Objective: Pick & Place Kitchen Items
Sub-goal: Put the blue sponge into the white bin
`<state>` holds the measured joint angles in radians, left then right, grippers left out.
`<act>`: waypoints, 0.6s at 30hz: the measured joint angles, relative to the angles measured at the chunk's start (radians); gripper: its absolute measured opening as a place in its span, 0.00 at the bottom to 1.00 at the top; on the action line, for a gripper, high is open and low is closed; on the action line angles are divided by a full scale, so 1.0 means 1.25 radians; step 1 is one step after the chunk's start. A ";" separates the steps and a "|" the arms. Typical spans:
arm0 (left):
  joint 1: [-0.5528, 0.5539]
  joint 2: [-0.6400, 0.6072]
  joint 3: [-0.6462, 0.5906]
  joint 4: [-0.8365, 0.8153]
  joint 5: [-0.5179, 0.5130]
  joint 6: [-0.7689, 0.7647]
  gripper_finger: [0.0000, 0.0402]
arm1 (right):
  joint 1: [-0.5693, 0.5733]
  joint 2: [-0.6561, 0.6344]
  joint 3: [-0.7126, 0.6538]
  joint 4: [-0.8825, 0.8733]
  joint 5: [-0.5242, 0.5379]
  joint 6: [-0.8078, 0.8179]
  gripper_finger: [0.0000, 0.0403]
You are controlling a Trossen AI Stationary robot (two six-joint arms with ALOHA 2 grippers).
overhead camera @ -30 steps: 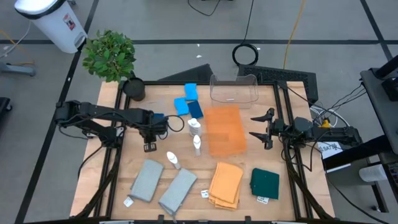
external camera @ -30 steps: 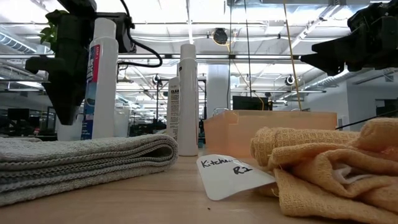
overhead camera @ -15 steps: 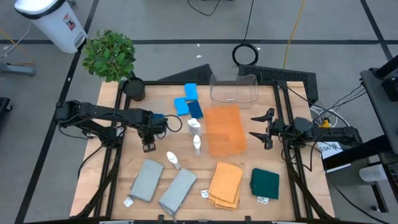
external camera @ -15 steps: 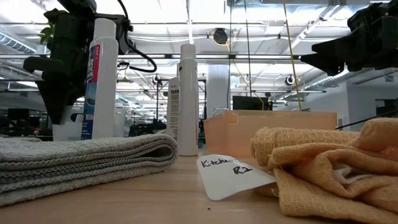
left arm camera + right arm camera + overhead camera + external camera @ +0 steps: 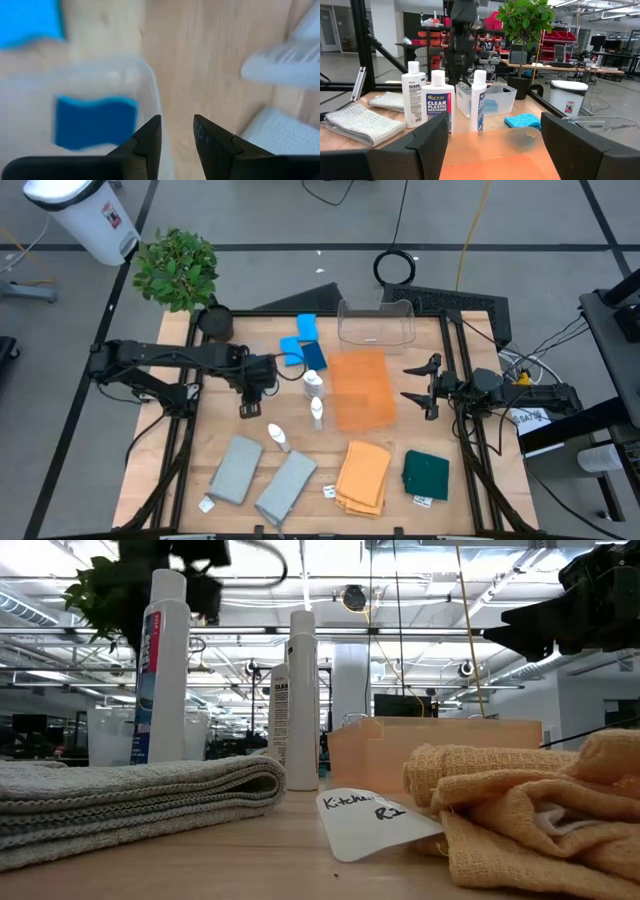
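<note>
On the light wooden desk [image 5: 215, 435] the kitchen items are laid out as follows. Three small white bottles with blue labels are found near the middle: one upright bottle [image 5: 312, 383] just beside the translucent orange rectangular tray [image 5: 362, 388], a second upright one [image 5: 317, 411] next to it, and a third [image 5: 277, 437] also standing upright closer to the front edge. Two folded grey cloths [image 5: 236, 470] [image 5: 288, 484] are seen at the front left, a folded orange cloth [image 5: 363, 475] beside them, and a folded dark green cloth [image 5: 426, 475] to its right. Light blue rectangular sponges [image 5: 306, 327] [image 5: 291, 350] are placed behind the bottles, with a darker blue sponge [image 5: 314, 356] touching them. In the left wrist view another dark blue sponge [image 5: 95, 121] is seen inside a small clear plastic bin [image 5: 150, 100].

The left pincer [image 5: 247, 388] is held above the desk over that bin, left of the upright bottles; its fingers [image 5: 149, 136] are parted only slightly and nothing is pinched between them. The right pincer [image 5: 420, 387] is held at the right edge of the desk, beside the orange tray, its jaws spread wide and empty. A larger clear plastic bin [image 5: 375, 322] is set behind the tray, and a green potted plant [image 5: 180, 272] is placed at the back left corner.
</note>
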<state>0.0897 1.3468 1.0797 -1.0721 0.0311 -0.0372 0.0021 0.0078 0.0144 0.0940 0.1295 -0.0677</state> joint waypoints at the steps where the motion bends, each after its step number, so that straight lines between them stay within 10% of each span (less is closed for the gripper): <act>1: 0.001 0.000 0.019 0.002 -0.014 0.013 0.30 | 0.000 0.000 0.000 0.000 0.000 0.000 0.69; 18: 0.116 0.035 0.148 0.597 -0.374 0.215 0.30 | 0.000 0.000 0.000 0.000 0.000 0.000 0.69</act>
<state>0.2348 1.3905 1.2652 -0.3263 -0.4365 0.2316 0.0019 0.0080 0.0143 0.0940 0.1295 -0.0675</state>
